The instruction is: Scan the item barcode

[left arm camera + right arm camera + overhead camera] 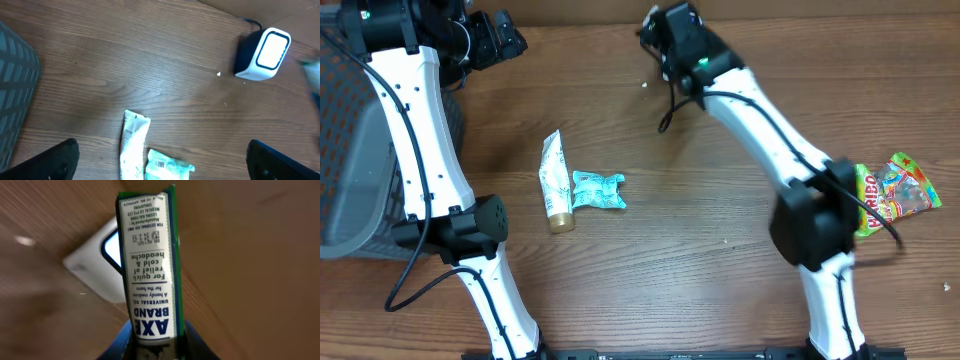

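right tool [155, 342] gripping box [149, 260], glossy, rectangular

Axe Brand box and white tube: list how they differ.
The Axe Brand box is clamped in the right gripper near the scanner; the white tube lies loose on the table. The box is flat-sided with green edging; the tube is soft, crimped, with a tan cap. Both carry printed text.

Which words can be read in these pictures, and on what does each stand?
"AXE BRAND": box
"UNIVERSAL OIL": same box
"A handy medicine for the home": same box
"For quick relief of cold & headache": same box
"HARIBO": candy bag
The print on the tube and the blue packet is too small to read.
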Robot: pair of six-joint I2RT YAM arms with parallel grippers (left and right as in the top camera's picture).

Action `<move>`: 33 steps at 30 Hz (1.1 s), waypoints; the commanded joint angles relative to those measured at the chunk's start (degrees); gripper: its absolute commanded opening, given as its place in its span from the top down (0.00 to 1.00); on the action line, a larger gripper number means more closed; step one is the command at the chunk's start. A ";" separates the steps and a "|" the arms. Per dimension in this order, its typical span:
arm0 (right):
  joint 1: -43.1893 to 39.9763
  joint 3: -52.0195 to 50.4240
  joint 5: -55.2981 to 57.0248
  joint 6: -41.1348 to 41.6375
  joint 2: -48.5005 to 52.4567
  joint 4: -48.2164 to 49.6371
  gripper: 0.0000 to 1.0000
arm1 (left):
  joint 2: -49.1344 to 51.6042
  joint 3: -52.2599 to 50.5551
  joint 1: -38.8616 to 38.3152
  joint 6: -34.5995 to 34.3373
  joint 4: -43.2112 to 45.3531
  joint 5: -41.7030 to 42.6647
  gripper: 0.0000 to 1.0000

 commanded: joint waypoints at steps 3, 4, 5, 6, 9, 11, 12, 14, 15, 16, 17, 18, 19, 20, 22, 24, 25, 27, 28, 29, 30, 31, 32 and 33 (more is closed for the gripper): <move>-1.33 1.03 -11.91 21.44 -18.40 -7.32 0.91 | -0.59 0.70 -0.39 0.72 -0.13 -0.09 0.00; -2.05 1.03 -12.02 25.18 -20.28 -9.01 0.89 | -0.59 0.70 -0.39 0.72 -0.13 -0.07 0.00; -2.82 1.03 -12.02 28.44 -21.75 -10.54 0.85 | -0.59 0.70 -0.46 0.72 -0.13 -0.07 0.00; -4.00 1.03 -12.04 32.39 -23.37 -12.50 0.84 | -0.59 0.70 -0.57 0.72 -0.11 -0.07 0.00; -8.31 1.03 -12.04 39.58 -26.43 -19.10 0.83 | -0.59 0.70 -0.55 0.72 -0.13 -0.07 0.00; -12.52 1.03 -12.20 46.21 -27.02 -24.63 0.85 | -0.59 0.70 -0.55 0.72 -0.11 -0.07 0.00; -14.16 1.03 -12.46 48.43 -26.99 -26.86 0.88 | -0.59 0.70 -0.55 0.72 -0.13 -0.09 0.00; -19.39 0.52 -13.84 53.86 -26.08 -32.28 0.95 | -0.59 0.70 -0.55 0.72 -0.13 -0.07 0.00; -21.62 -0.02 -14.86 55.12 -25.55 -33.83 0.96 | -0.59 0.70 -0.55 0.72 -0.13 -0.07 0.00; -24.20 -1.05 -16.24 56.11 -24.85 -34.99 0.96 | -0.59 0.70 -0.55 0.72 -0.13 -0.07 0.00; -26.60 -2.40 -17.73 56.37 -24.22 -35.39 0.96 | -0.59 0.70 -0.55 0.72 -0.13 -0.09 0.00; -28.79 -4.00 -19.15 56.35 -23.67 -35.30 0.96 | -0.59 0.70 -0.57 0.72 -0.13 -0.07 0.00; -30.51 -5.55 -20.00 56.37 -23.08 -35.01 0.96 | -0.59 0.70 -0.57 0.72 -0.13 -0.07 0.00; -32.50 -7.78 -20.44 56.98 -22.62 -34.53 0.96 | -0.59 0.70 -0.55 0.72 -0.13 -0.07 0.00; -35.85 -12.41 -20.44 59.63 -21.84 -33.33 0.96 | -0.59 0.70 -0.55 0.72 -0.13 -0.09 0.00; -38.93 -17.70 -20.46 62.51 -21.11 -31.32 0.96 | -0.59 0.70 -0.55 0.72 -0.13 -0.07 0.00; -40.09 -20.15 -20.50 63.58 -20.79 -30.01 0.96 | -0.59 0.70 -0.55 0.72 -0.13 -0.09 0.00; -42.53 -25.16 -21.79 64.50 -20.09 -26.21 0.96 | -0.59 0.70 -0.55 0.72 -0.13 -0.07 0.00; -43.58 -27.52 -22.75 64.48 -19.69 -23.82 0.96 | -0.59 0.70 -0.55 0.72 -0.13 -0.07 0.00; -44.54 -29.81 -23.74 64.46 -19.30 -21.33 0.94 | -0.59 0.70 -0.55 0.72 -0.13 -0.09 0.00; -45.11 -31.17 -24.30 64.46 -19.02 -19.63 0.92 | -0.59 0.70 -0.55 0.72 -0.13 -0.07 0.00; -45.64 -32.70 -24.76 64.43 -18.80 -17.57 0.87 | -0.59 0.70 -0.55 0.72 -0.13 -0.07 0.00; -45.94 -33.83 -24.94 64.41 -18.71 -15.98 0.83 | -0.59 0.70 -0.55 0.72 -0.13 -0.07 0.00; -46.16 -34.75 -24.94 64.26 -18.71 -14.51 0.80 | -0.59 0.70 -0.55 0.72 -0.13 -0.09 0.00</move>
